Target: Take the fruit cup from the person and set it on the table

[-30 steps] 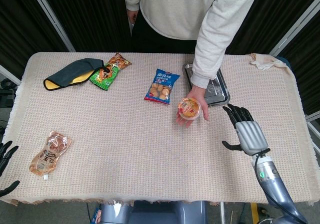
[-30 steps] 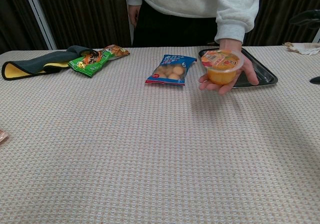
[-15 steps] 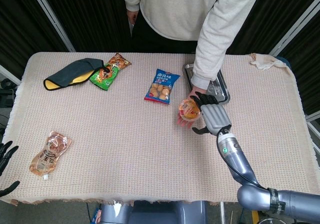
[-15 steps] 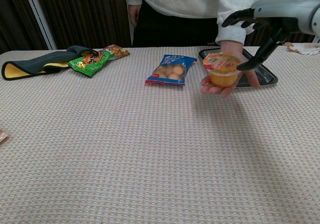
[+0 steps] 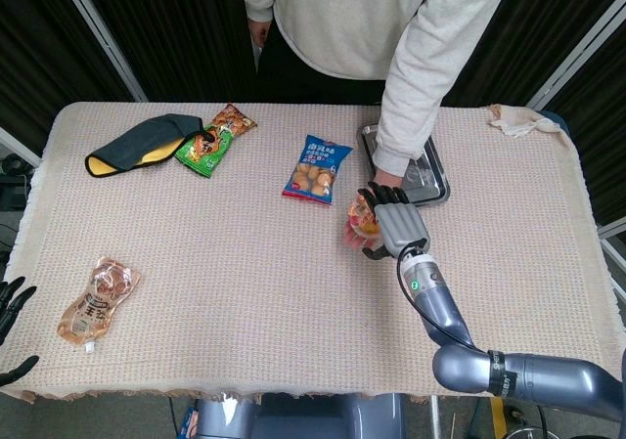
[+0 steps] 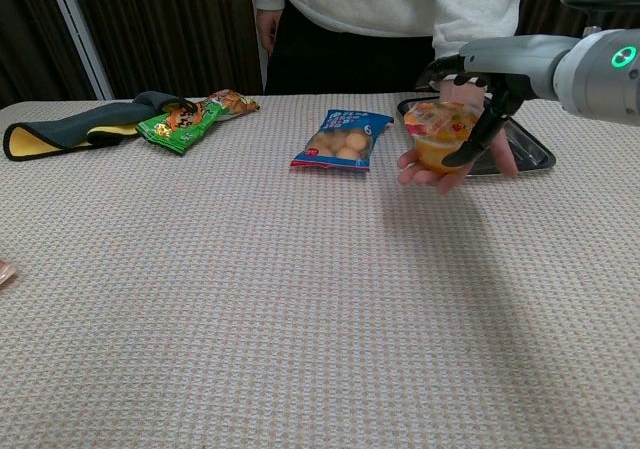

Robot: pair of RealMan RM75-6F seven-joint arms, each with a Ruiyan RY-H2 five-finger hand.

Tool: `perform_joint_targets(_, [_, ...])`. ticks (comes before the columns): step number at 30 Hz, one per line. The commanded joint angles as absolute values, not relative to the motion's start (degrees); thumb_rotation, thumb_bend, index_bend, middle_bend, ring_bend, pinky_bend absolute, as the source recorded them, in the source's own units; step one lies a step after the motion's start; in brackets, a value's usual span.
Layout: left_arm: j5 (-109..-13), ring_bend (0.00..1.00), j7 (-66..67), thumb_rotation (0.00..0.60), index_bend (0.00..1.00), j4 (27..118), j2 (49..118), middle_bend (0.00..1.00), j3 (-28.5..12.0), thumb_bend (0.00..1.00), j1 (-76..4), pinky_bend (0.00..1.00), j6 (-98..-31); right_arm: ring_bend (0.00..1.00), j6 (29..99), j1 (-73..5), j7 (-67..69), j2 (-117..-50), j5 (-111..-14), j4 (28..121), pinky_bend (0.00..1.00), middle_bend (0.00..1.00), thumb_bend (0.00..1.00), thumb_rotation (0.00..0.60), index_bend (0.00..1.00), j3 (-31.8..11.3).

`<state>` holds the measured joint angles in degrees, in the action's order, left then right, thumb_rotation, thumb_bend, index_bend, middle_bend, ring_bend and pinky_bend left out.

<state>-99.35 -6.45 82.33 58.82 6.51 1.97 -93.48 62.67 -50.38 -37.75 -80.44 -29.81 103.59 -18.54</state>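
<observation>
The fruit cup, clear plastic with orange fruit and a printed lid, rests on the person's upturned palm above the table's right-centre. My right hand wraps over it from the right, with fingers arched across the far rim and the thumb against the near side, so it grips the cup while the person's palm is still beneath. In the head view my hand hides the right part of the cup. My left hand sits off the table's front-left corner, fingers spread, holding nothing.
A dark metal tray lies just behind the cup. A blue snack bag, a green snack bag and a grey-yellow cloth lie along the back. A pouch lies front left, and a white cloth lies back right.
My right hand swung in from the right side of the table to the cup, and its fingers have come around the cup. The person's hand stayed in place.
</observation>
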Motion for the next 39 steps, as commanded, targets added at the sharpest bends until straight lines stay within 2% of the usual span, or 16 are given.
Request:
perform_joint_targets(1, [-99.3,0.00,-6.4,0.600,0.00,82.3,58.8,0.00,6.5,0.21,2.0,0.00,-93.4,0.00,62.9,-51.3,-37.7,-81.5,-29.2,101.5,0.00,0.00,0.12,0.600,0.09,-18.4])
perform_joint_targets(6, [-99.3,0.00,-6.4,0.600,0.00,82.5,58.7,0.00,6.6,0.21,1.9,0.00,-93.2,0.00,62.7,-52.2,-37.7,-82.3,-27.8,99.2,0.00,0.01,0.13,0.600,0.11,-18.0])
perform_joint_targets(9, [-99.2,0.00,-6.3,0.600,0.00,82.5,58.7,0.00,6.6,0.21,1.9,0.00,-93.2,0.03,62.9,-52.3,-37.5,-83.0,-27.7,98.3,0.05,0.10,0.14,0.600,0.22,-17.5])
perform_joint_targets(14, [-99.3,0.00,-6.0,0.600,0.00,82.6,58.6,0.00,6.6,0.21,1.9,0.00,-93.1,0.30,65.4,-51.6,-34.8,-85.4,-31.7,96.3,0.36,0.37,0.19,0.600,0.42,-17.1])
perform_joint_targets(17, [-99.2,0.00,-6.1,0.600,0.00,82.6,58.6,0.00,6.6,0.21,1.9,0.00,-93.1,0.40,66.9,-51.3,-33.9,-87.0,-34.3,94.8,0.46,0.47,0.20,0.600,0.50,-16.5])
perform_joint_targets(19, [-99.2,0.00,-6.1,0.600,0.00,82.6,58.6,0.00,6.6,0.21,1.9,0.00,-93.1,0.44,67.3,-51.1,-33.3,-87.5,-35.5,94.6,0.50,0.51,0.21,0.600,0.54,-16.5])
perform_joint_targets(29, [-99.3,0.00,-6.5,0.600,0.00,82.5,58.6,0.00,6.6,0.21,1.9,0.00,-93.2,0.47,69.7,-49.9,-33.3,-85.0,-39.1,99.2,0.53,0.53,0.22,0.600,0.57,-17.1])
perform_joint_targets(33, [-99.3,0.00,-6.4,0.600,0.00,82.5,58.6,0.00,6.6,0.21,1.9,0.00,-93.2,0.47,71.6,-47.9,-32.9,-81.1,-40.9,103.9,0.53,0.53,0.22,0.600,0.57,-16.9])
perform_joint_targets(39, [-99.3,0.00,-6.3,0.600,0.00,82.5,58.6,0.00,6.6,0.21,1.9,0.00,-93.2,0.47,74.3,-41.9,-29.8,-72.7,-45.4,111.5,0.53,0.53,0.22,0.600,0.58,-14.3])
